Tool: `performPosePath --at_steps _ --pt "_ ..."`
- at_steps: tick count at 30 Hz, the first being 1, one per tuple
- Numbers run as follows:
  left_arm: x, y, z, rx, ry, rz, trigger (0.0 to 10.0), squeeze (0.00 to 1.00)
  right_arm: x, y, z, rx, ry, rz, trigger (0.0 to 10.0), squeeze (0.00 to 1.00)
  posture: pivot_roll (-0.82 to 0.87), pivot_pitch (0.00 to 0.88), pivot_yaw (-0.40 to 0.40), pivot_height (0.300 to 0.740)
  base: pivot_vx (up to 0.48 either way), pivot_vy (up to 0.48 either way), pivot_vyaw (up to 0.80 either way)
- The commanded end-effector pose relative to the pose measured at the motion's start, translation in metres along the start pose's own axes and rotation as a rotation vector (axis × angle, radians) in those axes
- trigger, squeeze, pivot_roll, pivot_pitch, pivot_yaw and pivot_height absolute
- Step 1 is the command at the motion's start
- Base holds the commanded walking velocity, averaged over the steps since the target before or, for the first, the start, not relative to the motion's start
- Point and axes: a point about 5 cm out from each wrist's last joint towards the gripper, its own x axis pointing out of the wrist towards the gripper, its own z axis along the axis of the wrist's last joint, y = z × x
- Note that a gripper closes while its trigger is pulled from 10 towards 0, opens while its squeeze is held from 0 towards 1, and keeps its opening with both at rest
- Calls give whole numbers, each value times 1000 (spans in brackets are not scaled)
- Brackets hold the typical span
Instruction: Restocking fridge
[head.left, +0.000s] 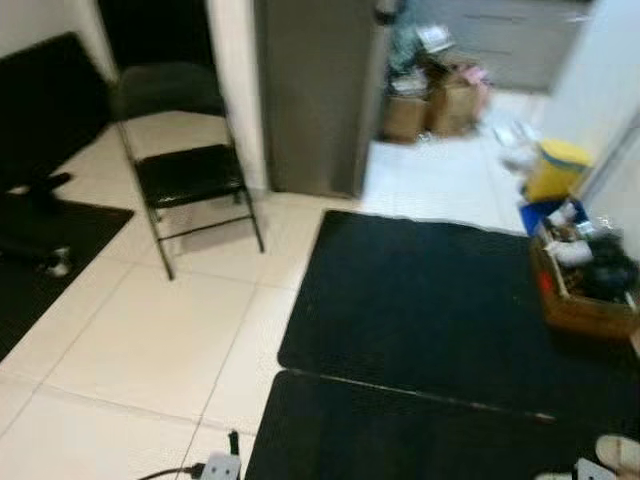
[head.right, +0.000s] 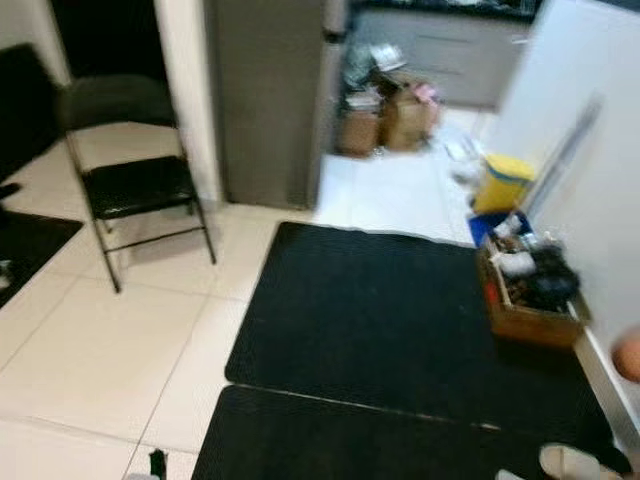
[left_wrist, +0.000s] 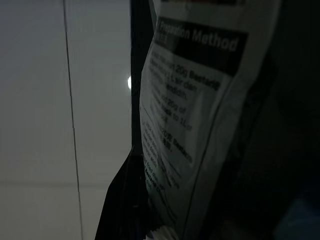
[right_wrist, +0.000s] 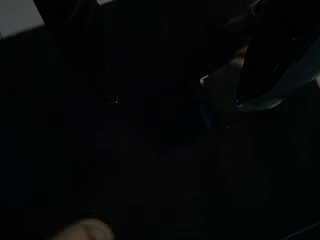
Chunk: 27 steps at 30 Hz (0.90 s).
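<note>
The tall grey fridge (head.left: 315, 90) stands shut at the far side of the room, beyond the black floor mat (head.left: 430, 300). Close in the left wrist view hangs a white packet (left_wrist: 190, 115) printed with black text and a dark band reading "Method". My left gripper (left_wrist: 150, 210) is shut on it, with one black finger (left_wrist: 125, 200) lying along the packet's edge over pale floor tiles. My right arm hangs idle, and its wrist view is nearly black, showing just dim shapes.
A black folding chair (head.left: 185, 170) stands left of the fridge on the white tiles. A wooden box of bottles (head.left: 585, 280) and a yellow bin (head.left: 555, 168) sit at the right. Cardboard boxes (head.left: 440, 105) lie behind the fridge. Part of my left arm shows at the bottom of the head view.
</note>
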Motion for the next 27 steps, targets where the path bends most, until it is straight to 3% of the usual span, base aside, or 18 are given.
performPosePath --at_steps 1,15,27 --pt "-1 -4 -4 -22 -2 -3 10000 0 1 4 5 -3 -15 7 10000 0 -1 0 -30 740 0 0 -788" --pt "1 -4 4 -18 -21 -19 10000 0 2 6 4 17 -17 5 10000 0 -6 0 -14 740 0 0 -788" --pt "1 -9 2 -27 -7 -61 10000 0 1 4 4 12 -30 -4 10000 0 -9 0 -16 740 0 0 0"
